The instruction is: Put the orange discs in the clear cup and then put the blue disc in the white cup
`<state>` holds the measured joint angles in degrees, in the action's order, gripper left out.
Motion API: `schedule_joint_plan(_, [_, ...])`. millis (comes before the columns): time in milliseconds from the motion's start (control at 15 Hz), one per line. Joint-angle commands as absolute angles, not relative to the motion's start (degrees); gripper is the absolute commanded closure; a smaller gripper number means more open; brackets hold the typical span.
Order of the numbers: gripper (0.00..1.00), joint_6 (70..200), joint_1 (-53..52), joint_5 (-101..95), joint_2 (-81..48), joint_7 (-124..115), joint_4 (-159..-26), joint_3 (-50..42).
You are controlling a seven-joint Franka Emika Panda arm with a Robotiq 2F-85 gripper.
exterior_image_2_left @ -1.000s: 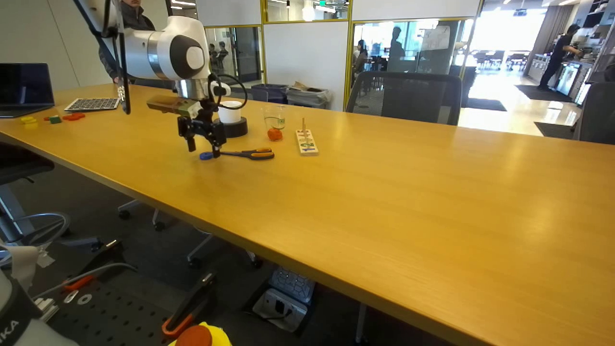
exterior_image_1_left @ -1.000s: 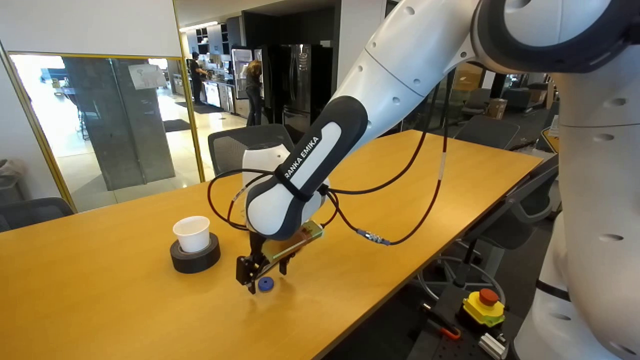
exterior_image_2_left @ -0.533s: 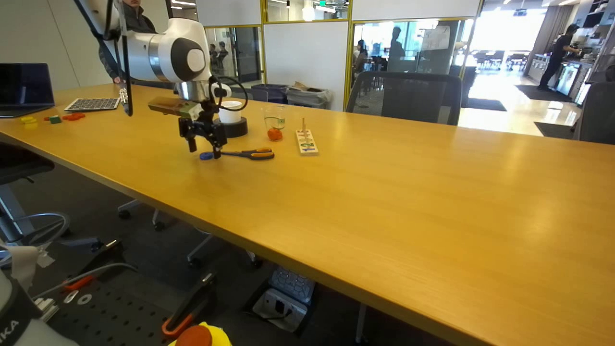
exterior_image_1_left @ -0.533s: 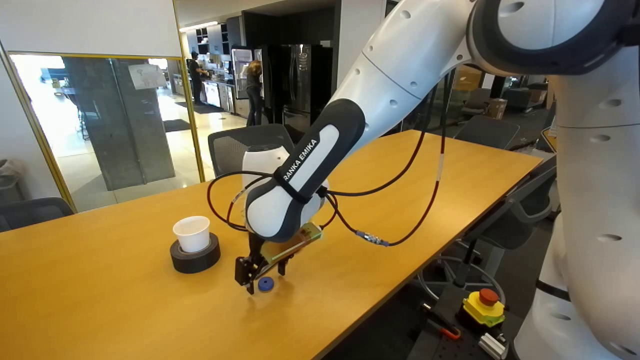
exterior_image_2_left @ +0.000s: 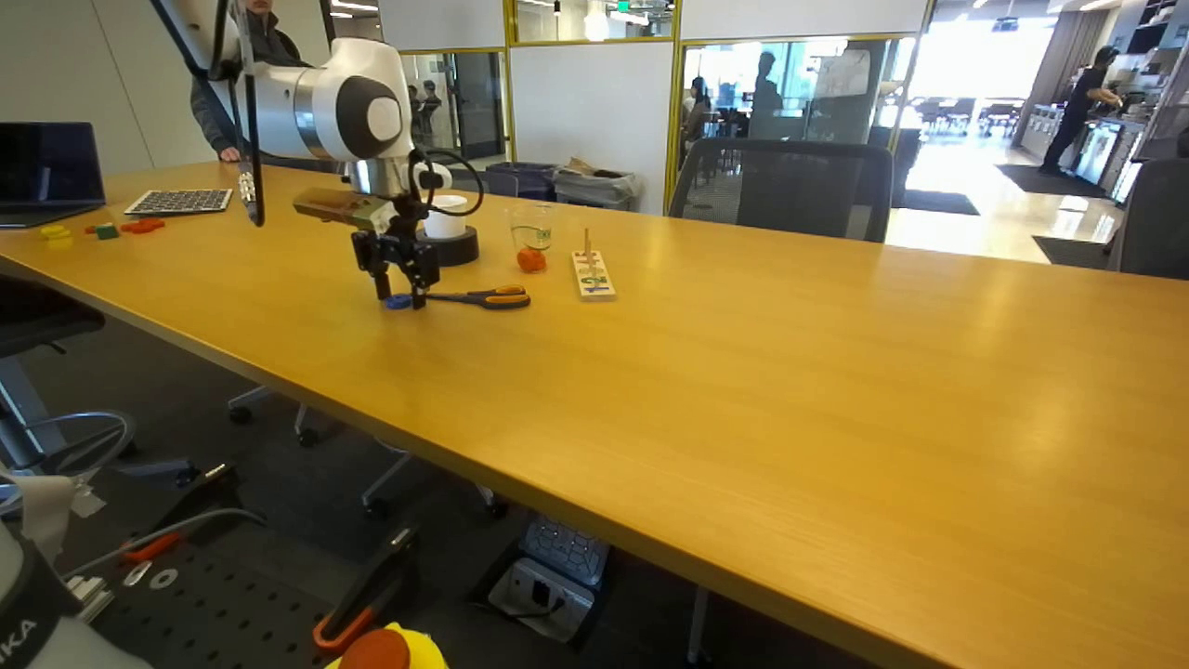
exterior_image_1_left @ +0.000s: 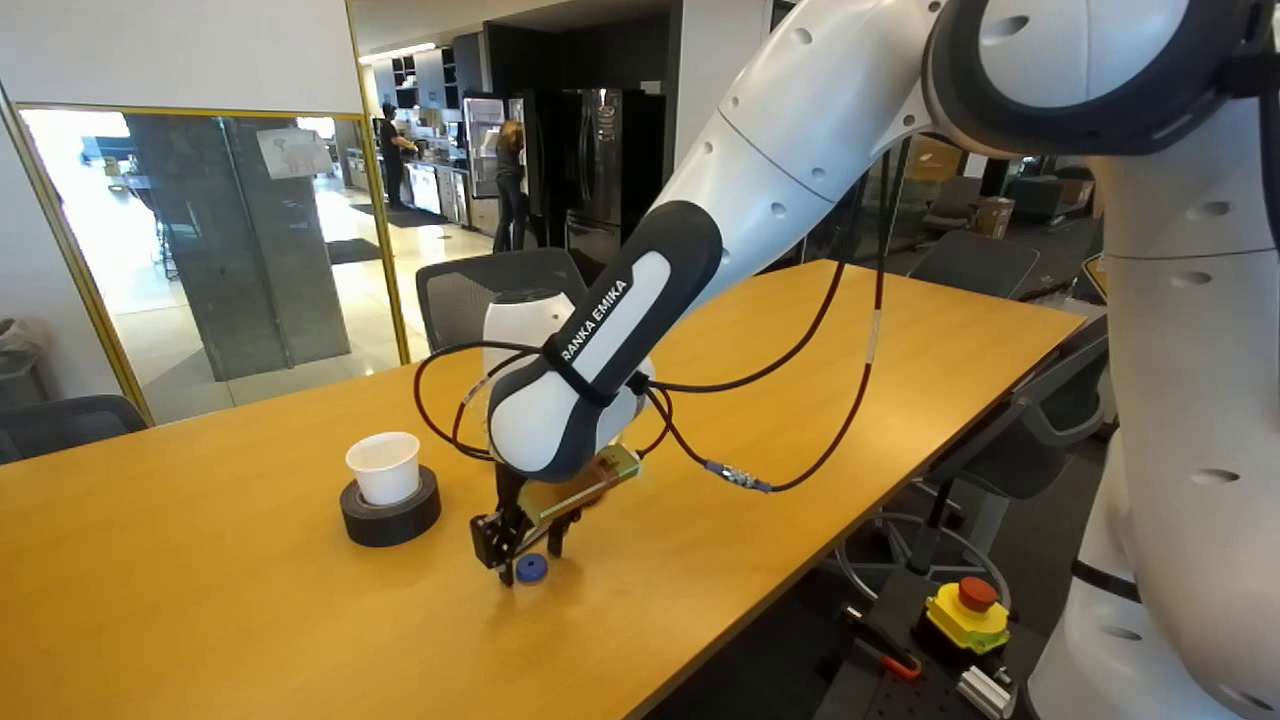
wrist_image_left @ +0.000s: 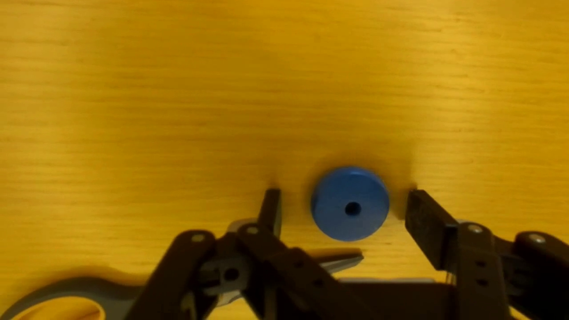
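Observation:
The blue disc (wrist_image_left: 351,226) lies flat on the table, with a small hole in its middle. It also shows in both exterior views (exterior_image_1_left: 532,568) (exterior_image_2_left: 398,302). My gripper (wrist_image_left: 343,195) is partly open around it, one finger on each side. Both fingers stand apart from the disc, with the wider gap on the left in the wrist view. The white cup (exterior_image_1_left: 385,468) stands upright on its black ring (exterior_image_1_left: 390,518). In an exterior view the clear cup (exterior_image_2_left: 530,223) stands farther back. An orange-red mass (exterior_image_2_left: 531,260) shows at its bottom; single orange discs cannot be told apart.
Scissors with orange handles (exterior_image_2_left: 492,297) lie beside the disc, blades under the gripper in the wrist view. A wooden number board with a peg (exterior_image_2_left: 594,276) lies beyond. A laptop (exterior_image_2_left: 48,172), a keyboard (exterior_image_2_left: 178,202) and coloured pieces (exterior_image_2_left: 107,230) are at the table's far left.
My gripper's fingers have moved closer together around the blue disc, and the arm has shifted slightly. The disc and cups have not moved.

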<state>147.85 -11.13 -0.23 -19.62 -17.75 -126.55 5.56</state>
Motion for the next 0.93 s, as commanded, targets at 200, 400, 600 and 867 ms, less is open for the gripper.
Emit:
schedule_joint_plan(200, [0.8,142.3,-12.3,-3.1,-18.6,-19.9,-124.5,3.1])
schedule_joint_plan(400, [0.82,137.8,-12.9,-6.5,-18.2,-22.4,-122.4,1.7])
schedule_joint_plan(600, [0.82,132.9,-13.0,-11.0,-17.6,-23.5,-118.0,0.6])
schedule_joint_plan(867, [0.82,129.5,-12.8,-14.4,-19.2,-22.0,-108.0,1.0])
